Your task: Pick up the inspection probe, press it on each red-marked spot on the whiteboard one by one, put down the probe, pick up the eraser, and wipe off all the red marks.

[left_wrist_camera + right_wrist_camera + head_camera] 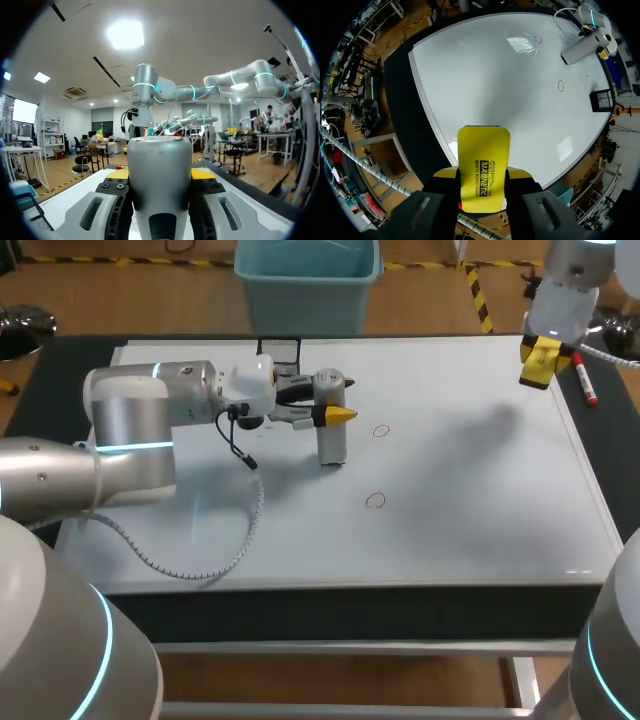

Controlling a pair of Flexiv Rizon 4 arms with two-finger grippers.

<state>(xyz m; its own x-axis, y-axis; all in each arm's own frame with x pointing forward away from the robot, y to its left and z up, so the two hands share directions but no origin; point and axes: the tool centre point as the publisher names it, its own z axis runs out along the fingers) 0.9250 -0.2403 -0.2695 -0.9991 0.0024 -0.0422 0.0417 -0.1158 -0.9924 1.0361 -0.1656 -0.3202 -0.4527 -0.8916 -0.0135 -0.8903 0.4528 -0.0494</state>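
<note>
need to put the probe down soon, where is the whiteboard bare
Free: the whiteboard's right half, from the two red marks across to the marker at its right edge. Crowded: the left side, where the left arm, its cable and the probe in its jaws sit, with a black holder behind.

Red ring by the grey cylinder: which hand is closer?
Left. The left hand, gripping the cylinder, is just beside the red ring; the right hand, holding a yellow eraser, is at the board's far corner.
</note>
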